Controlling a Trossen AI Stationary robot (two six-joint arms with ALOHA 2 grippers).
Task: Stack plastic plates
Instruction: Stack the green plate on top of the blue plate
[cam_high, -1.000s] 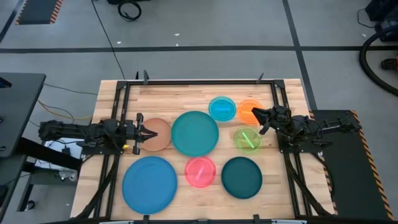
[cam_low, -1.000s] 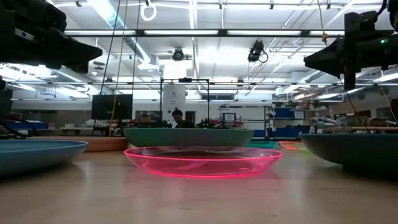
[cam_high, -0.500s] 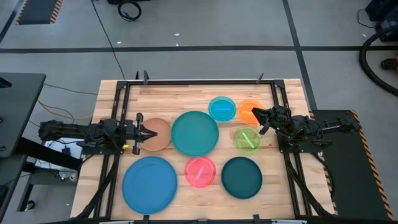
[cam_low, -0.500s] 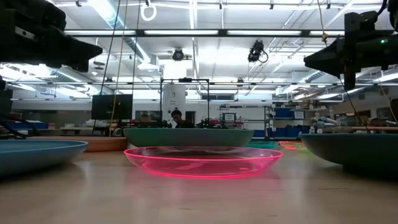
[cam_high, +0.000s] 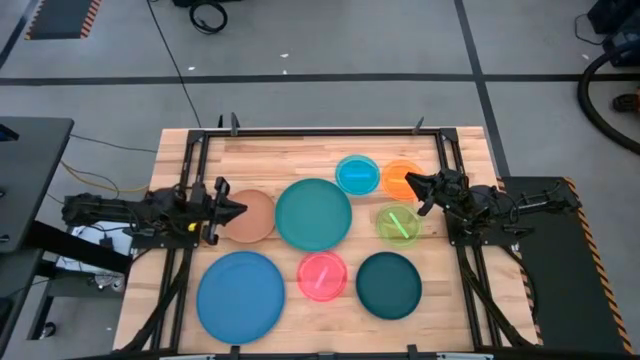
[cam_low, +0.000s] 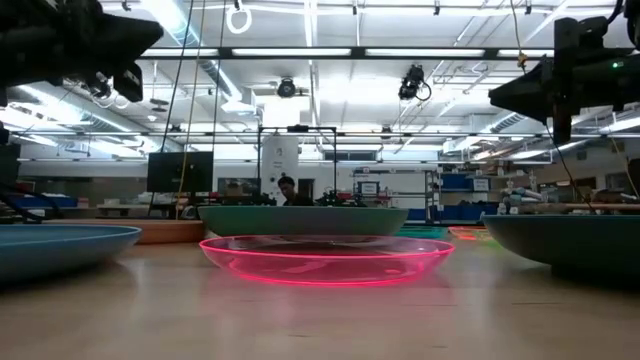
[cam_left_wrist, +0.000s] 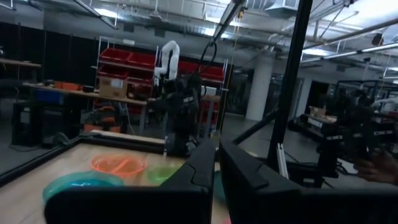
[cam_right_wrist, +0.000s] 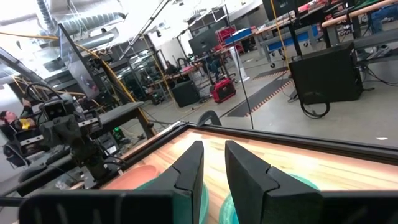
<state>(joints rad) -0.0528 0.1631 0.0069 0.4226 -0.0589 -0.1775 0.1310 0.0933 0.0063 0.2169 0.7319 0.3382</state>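
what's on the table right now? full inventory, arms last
large blue plate: 1, blue, front left
large teal plate: 1, teal, centre
tan-brown plate: 1, medium, left of the large teal plate
dark teal plate: 1, medium, front right
pink plate: 1, small, front centre
cyan plate: 1, small, back, right of centre
orange plate: 1, small, right of the cyan plate
green plate: 1, small, translucent, in front of the orange plate
table: 1, light wood
left gripper: 1, dark, nearly shut, empty, at the tan-brown plate's left edge
right gripper: 1, dark, slightly open, empty, over the orange plate
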